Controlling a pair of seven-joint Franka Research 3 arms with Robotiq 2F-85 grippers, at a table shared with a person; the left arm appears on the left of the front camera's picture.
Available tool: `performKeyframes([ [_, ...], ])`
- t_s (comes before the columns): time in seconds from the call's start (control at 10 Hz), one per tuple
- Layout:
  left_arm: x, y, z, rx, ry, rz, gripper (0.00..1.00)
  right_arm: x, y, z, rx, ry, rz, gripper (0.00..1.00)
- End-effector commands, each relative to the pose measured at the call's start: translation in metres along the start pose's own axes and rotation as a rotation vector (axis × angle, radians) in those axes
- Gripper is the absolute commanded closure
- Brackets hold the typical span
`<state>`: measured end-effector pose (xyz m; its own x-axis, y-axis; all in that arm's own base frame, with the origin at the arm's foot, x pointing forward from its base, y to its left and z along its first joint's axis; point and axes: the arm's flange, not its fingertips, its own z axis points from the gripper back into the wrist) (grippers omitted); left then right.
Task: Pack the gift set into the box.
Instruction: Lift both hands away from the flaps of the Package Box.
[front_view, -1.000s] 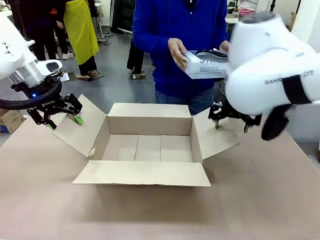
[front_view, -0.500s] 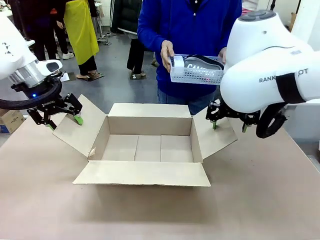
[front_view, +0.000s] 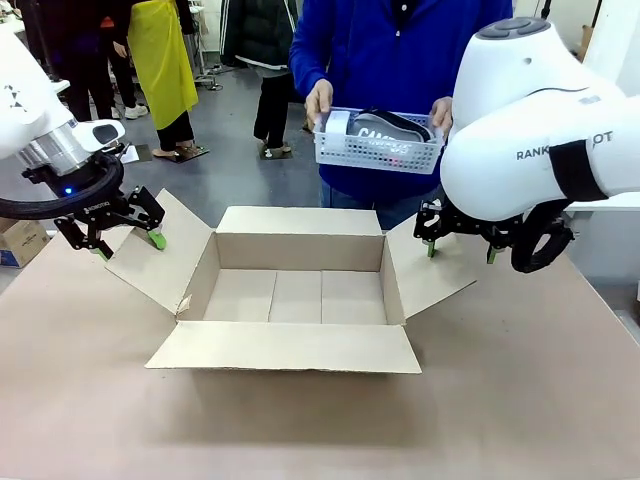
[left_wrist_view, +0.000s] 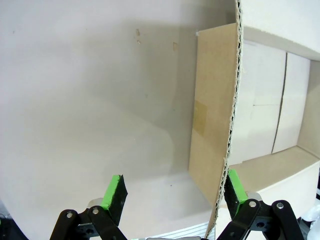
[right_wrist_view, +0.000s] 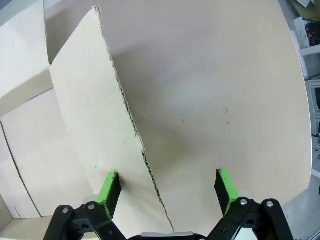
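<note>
The box (front_view: 300, 251) sits open in the middle of the table with all four flaps spread. A person in a blue top holds the gift set (front_view: 378, 141), a white perforated basket with a grey pouch, in both hands above the box's far side. My left gripper (front_view: 128, 245) stands open astride the edge of the left flap (left_wrist_view: 212, 110), with its green pads (left_wrist_view: 114, 192) apart. Open as well, my right gripper (front_view: 461, 254) straddles the right flap (right_wrist_view: 95, 110), one pad (right_wrist_view: 224, 187) on the outer side. Neither gripper clamps the cardboard.
A small brown carton (front_view: 20, 241) lies off the table's left edge. Other people stand farther back on the grey floor. The brown table top (front_view: 500, 400) stretches bare in front of and to the right of the box.
The person has carried the basket to the left and levelled it over the box's far side. My right arm's upper part has swung back. Both grippers stay at the flaps.
</note>
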<state>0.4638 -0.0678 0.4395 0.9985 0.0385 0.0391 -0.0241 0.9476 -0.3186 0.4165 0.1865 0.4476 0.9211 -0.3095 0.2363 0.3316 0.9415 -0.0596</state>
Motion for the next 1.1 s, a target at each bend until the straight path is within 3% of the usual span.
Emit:
performKeyframes([
  [0.0,-0.0016,0.0000,0.0018,0.015,-0.006,0.007,0.00,0.0027,0.0038,0.0000,-0.020,-0.025,-0.012,0.00],
  [1.0,-0.0016,0.0000,0.0018,0.015,-0.006,0.007,0.00,0.0027,0.0038,0.0000,-0.020,-0.025,-0.012,0.00],
])
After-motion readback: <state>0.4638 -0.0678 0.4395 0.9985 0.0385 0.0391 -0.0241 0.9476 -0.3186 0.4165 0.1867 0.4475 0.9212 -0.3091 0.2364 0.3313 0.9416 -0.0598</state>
